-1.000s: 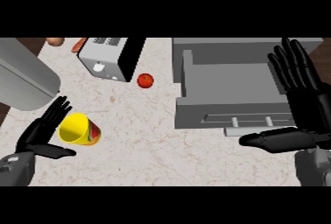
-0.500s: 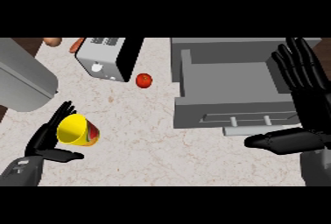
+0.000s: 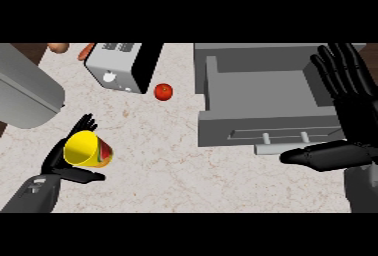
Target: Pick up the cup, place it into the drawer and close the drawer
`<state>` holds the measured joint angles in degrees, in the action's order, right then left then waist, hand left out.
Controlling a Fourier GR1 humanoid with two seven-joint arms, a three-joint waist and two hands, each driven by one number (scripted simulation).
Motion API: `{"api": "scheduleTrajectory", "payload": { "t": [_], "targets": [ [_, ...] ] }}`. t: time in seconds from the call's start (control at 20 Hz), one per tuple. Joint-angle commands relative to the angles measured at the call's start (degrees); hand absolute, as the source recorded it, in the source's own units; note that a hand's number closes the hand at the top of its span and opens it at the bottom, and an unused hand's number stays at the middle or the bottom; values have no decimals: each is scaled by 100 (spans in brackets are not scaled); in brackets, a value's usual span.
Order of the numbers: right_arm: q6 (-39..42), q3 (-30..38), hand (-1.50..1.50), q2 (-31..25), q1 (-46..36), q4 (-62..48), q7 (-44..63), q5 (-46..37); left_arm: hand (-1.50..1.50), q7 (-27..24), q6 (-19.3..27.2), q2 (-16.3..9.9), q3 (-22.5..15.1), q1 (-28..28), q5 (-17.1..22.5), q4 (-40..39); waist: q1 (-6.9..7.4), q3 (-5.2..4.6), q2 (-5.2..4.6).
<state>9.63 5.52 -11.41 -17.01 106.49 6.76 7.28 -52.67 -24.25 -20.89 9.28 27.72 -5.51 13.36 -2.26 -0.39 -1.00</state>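
Yellow inside and banded red and green outside, the cup [image 3: 87, 148] sits between the fingers and thumb of the left robot hand [image 3: 65, 160], low at the view's left, over the pale speckled counter [image 3: 170, 170]. The fingers rise behind the cup's far side and the thumb lies under its near side, so the robot hand cradles it; whether the cup is lifted off the counter cannot be told.

The step in hand looks like the pick-up, with the carry to the drawer [image 3: 258, 102] not yet begun. The drawer stands open, well to the right of the left robot hand and slightly farther from the robot: a grey, flat-walled box with a bare floor and a pale bar handle on its front. The next move calls for raising the cup clear of the counter, carrying it rightward over the drawer's front wall and lowering it inside.

The right robot hand [image 3: 347, 125] stands spread at the view's right edge, fingers straight, thumb pointing left just near of the drawer front, holding nothing.

Beyond the left robot hand lie a boxy metallic toaster [image 3: 122, 65], a small round red tomato [image 3: 164, 92] and a smooth grey rounded vessel [image 3: 26, 90].
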Motion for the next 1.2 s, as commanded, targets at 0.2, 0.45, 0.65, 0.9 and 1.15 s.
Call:
{"api": "scheduleTrajectory", "payload": {
  "t": [0.2,0.45,0.65,0.9,1.15],
  "targets": [
    [-26,-126,-150,82,44,-41,-129,-161,-150,-494,-786,180,9,275,40,-212,-45,-4,-15],
    [150,156,-150,-131,71,-134,-130,73,150,-714,-1588,254,-108,81,71,-90,11,2,-1],
    [84,234,-150,-163,83,-49,-5,82,150,-1322,-556,312,-62,75,51,343,27,4,24],
    [-11,90,-150,-74,-20,-43,56,-49,150,-1513,1461,639,329,-26,190,387,58,6,23],
    [48,169,-150,-63,208,234,100,150,150,-1563,2809,1159,1224,-106,933,469,81,16,67]
  ]
}}
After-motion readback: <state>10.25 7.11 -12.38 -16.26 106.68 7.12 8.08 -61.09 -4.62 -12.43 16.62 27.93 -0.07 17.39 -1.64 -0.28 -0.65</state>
